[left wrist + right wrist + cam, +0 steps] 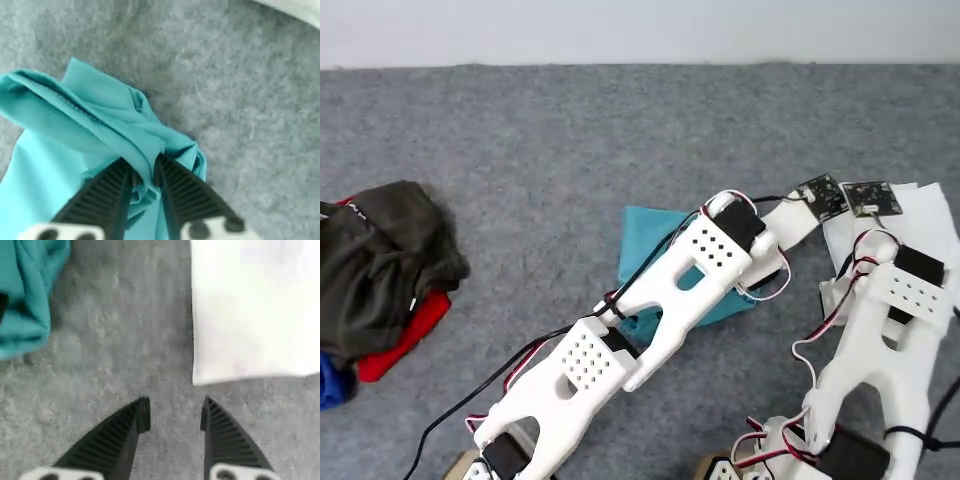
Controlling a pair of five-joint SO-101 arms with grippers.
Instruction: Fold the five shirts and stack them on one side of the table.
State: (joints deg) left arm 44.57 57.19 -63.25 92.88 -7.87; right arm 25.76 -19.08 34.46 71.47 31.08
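At the near edge of the tabletop point(570, 130), a grey, carpet-like surface, the two white arms stood side by side. The left arm point(650, 320) stretched on a slant toward the middle of the tabletop. The left fingers point(105, 192) were clamped on a bunched fold of the teal shirt point(75, 115), with the cloth pinched between their ribbed black inner faces. That shirt lay near the middle of the tabletop, partly under the arm. It was creased and gathered on the side where it was gripped and flatter on the side away from it. The right arm point(880, 340) stood just beside the left one, on the right side of the tabletop. The right fingers point(120, 435) were apart with nothing between them, and they hung over bare grey surface close to one edge of the white shirt point(255, 310). The white shirt lay flat with straight edges on the right side of the tabletop, near the teal shirt but not touching it, with a strip of grey between them. Well apart from both, at the left edge of the tabletop, three more shirts sat in a loose heap. A dark shirt point(385, 250) was crumpled on top, a red shirt point(410, 335) showed from under it, and a blue shirt point(330, 380) showed at the very edge. Beyond the far edge of the tabletop ran a pale wall point(640, 30).
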